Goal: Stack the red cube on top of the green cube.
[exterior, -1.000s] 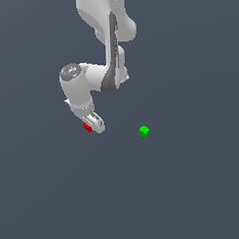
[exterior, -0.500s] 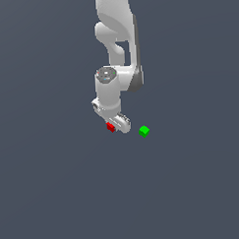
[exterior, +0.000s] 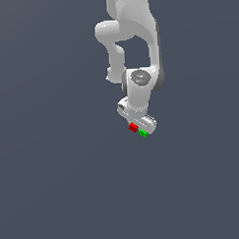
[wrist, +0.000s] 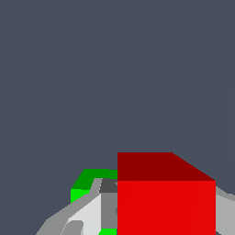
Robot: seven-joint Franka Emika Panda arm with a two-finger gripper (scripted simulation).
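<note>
My white gripper [exterior: 137,124] is shut on the tiny red cube [exterior: 133,126], which is held off the floor. The tiny green cube [exterior: 144,133] rests on the grey floor just to the exterior view's right of the red one and slightly lower in the picture. In the wrist view the red cube [wrist: 165,197] looms large between the grey fingers [wrist: 87,215]. The green cube [wrist: 83,184] shows below and beside it, partly hidden by a finger and by the red cube. The two cubes are close but not lined up.
Plain dark grey floor [exterior: 55,183] surrounds the cubes on all sides. The white arm [exterior: 132,37] rises from the gripper toward the top of the exterior view.
The arm has carried the red cube toward the exterior view's right, from well apart from the green cube to right beside it. The green cube has not moved.
</note>
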